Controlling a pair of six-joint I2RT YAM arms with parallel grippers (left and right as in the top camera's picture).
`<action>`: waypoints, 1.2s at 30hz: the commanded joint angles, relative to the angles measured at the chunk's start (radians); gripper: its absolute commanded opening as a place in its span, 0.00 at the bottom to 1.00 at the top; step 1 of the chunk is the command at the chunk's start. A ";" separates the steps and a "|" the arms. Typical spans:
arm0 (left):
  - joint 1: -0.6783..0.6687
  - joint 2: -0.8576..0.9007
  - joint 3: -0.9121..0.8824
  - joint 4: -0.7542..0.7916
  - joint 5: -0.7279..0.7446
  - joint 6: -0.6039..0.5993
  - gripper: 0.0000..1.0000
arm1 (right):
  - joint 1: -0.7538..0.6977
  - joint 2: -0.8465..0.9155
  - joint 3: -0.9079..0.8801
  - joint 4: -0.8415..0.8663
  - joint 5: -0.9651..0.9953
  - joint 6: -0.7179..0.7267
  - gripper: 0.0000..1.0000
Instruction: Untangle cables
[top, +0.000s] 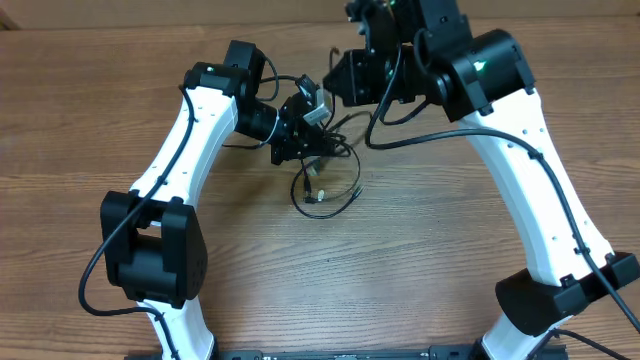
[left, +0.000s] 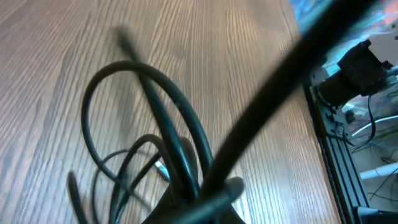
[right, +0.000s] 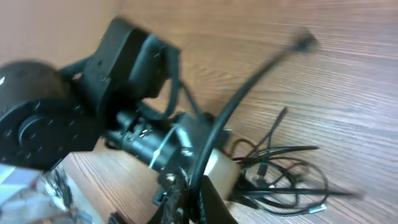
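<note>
**Tangle trailing from the left claw**

The cables (top: 318, 195) are hanging in the air over mid-table, their loops spilling toward the robot's base from the left claw (left: 202, 200), which appears to be pinching the knot. The right claw (right: 194, 194), just beyond, is squeezing one cord that is running up and away. The left arm is sitting nearer the bundle.
</note>
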 joint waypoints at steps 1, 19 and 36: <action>0.049 -0.029 0.028 -0.011 -0.015 -0.065 0.04 | -0.104 -0.040 0.037 0.000 0.018 0.136 0.04; 0.226 -0.055 0.513 -0.357 0.139 -0.672 0.04 | -0.318 -0.029 0.014 -0.122 -0.152 0.028 0.62; 0.228 -0.055 0.515 -0.090 0.158 -1.487 0.04 | -0.045 0.037 -0.018 0.058 -0.139 0.118 0.63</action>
